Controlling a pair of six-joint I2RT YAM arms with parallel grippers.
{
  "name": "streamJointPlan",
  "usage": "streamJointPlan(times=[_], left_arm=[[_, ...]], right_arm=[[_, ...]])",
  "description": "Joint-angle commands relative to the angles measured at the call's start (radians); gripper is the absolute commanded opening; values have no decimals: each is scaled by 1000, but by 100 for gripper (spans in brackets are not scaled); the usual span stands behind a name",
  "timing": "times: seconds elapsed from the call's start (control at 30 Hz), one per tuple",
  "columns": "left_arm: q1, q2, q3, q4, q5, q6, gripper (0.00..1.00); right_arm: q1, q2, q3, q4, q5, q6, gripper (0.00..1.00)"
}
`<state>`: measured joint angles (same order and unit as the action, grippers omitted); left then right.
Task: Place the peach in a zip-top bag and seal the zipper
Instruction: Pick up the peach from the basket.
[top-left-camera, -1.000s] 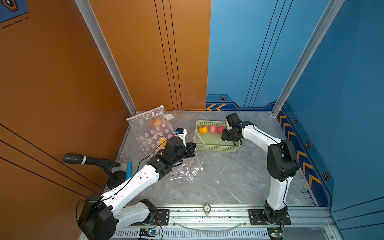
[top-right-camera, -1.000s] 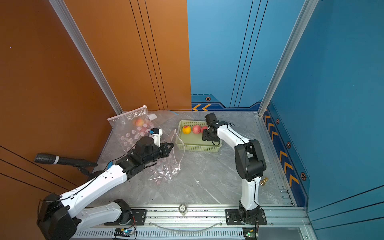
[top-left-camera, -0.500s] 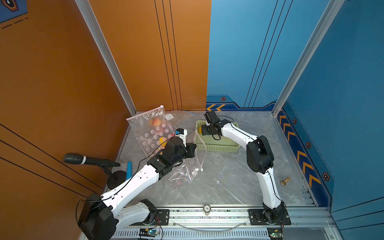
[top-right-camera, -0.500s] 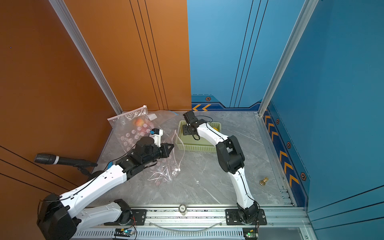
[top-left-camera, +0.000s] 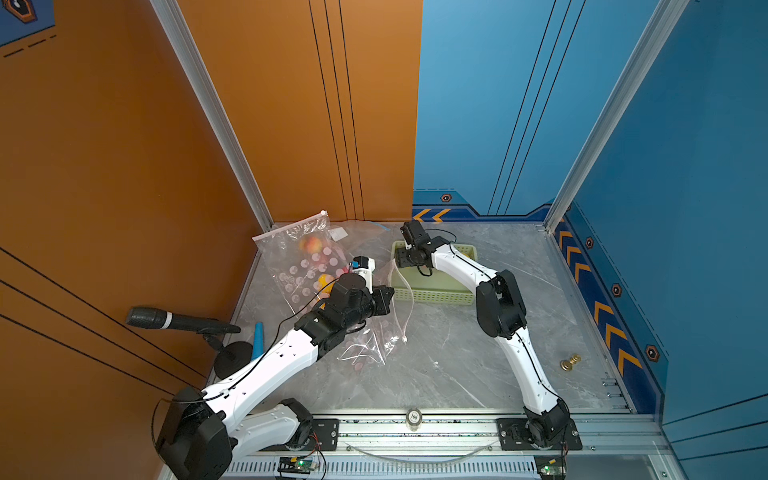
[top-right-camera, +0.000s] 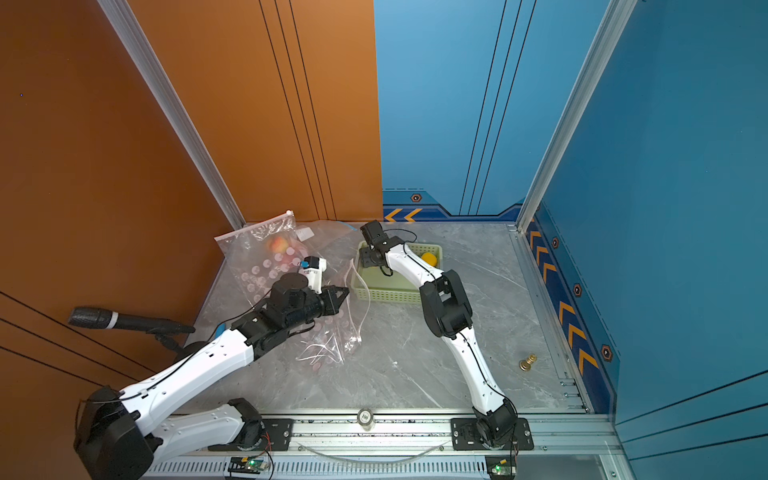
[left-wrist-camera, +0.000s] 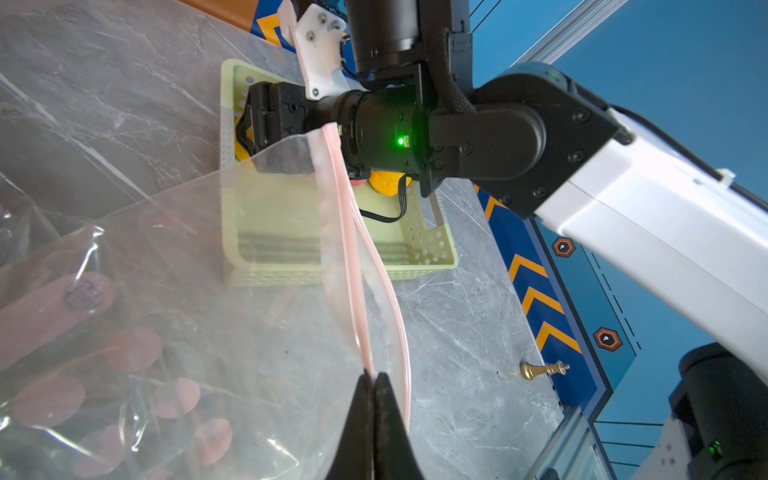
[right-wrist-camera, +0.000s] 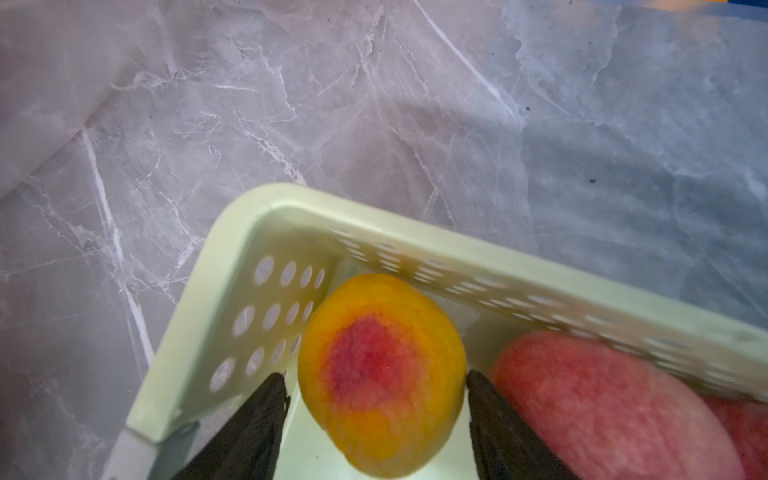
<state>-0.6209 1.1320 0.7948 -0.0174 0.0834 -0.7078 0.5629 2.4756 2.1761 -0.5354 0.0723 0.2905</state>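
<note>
The peach was a fuzzy oval, yellow-orange, with 1 red blush facing the wrist camera. It lay inside the basket, a pale-green plastic tray with a rounded rim and perforated walls, in the corner nearest the bag. Its long axis ran roughly parallel with the basket's short end wall, in line with the gap between the jaws. The right gripper stood wide open, 1 black finger on each side of the peach, holding nothing. A matte red fruit sat just beside the peach. The bag was clear, crinkled film with pink dots and a pink zipper strip, its mouth gaping beside the basket. The left gripper was pinched tight on 1 lip of the bag.
</note>
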Motion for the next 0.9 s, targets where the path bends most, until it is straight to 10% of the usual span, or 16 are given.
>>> streamJointPlan(times=[0.0,0.2,0.43,0.87], left_arm=[[1,0,-4,11,18,-7,0],[0,7,-5,12,10,-15,0],[3,14,-9,7,-17,-28,0],[18,39,-6,40,-76,-87,0]], right_arm=[[1,38,39,-69,40,-32,71],[-2,55,40,-74,47,-42,71],[0,-14,22,-78,32,-50,42],[48,-668,-567,85,-72,-8,33]])
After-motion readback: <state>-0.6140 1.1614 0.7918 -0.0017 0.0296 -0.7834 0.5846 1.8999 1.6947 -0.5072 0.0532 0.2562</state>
